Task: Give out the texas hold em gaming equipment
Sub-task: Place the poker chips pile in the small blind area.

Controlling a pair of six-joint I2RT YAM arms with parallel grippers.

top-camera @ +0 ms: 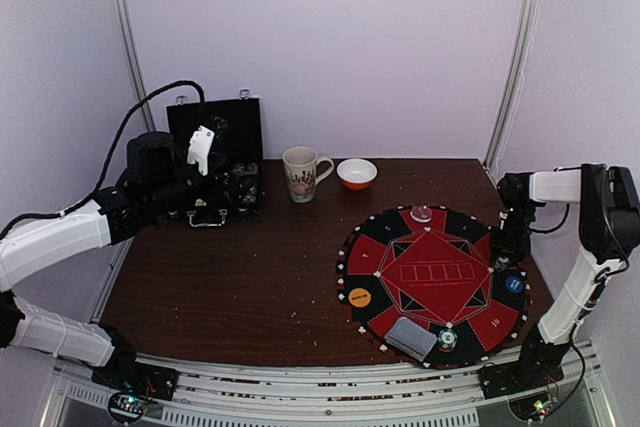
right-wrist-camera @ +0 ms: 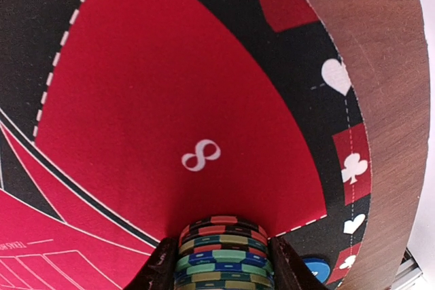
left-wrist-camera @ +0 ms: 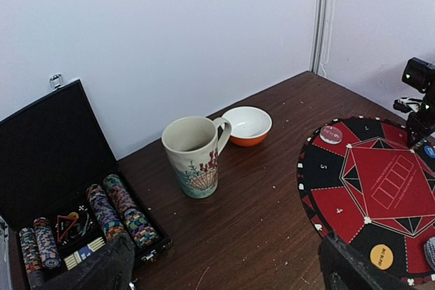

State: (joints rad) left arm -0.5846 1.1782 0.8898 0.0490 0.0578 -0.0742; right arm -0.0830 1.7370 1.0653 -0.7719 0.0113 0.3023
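My right gripper (right-wrist-camera: 223, 263) is shut on a stack of striped poker chips (right-wrist-camera: 224, 239), held over the red segment marked 8 of the round red-and-black mat (right-wrist-camera: 170, 86). From above, this gripper (top-camera: 512, 243) hangs over the mat's right side. On the mat lie an orange button (top-camera: 359, 297), a blue button (top-camera: 513, 284), a grey-blue card deck (top-camera: 412, 337), a small chip stack (top-camera: 447, 339) and a pink chip (top-camera: 421, 213). My left gripper (left-wrist-camera: 224, 278) is open and empty, close to the black case (left-wrist-camera: 47, 147), which holds rows of chips (left-wrist-camera: 119, 208).
A patterned mug (top-camera: 303, 173) and a white-and-orange bowl (top-camera: 357, 173) stand at the back between the case (top-camera: 215, 162) and the mat. Crumbs dot the brown table (top-camera: 250, 287). White walls close in on three sides.
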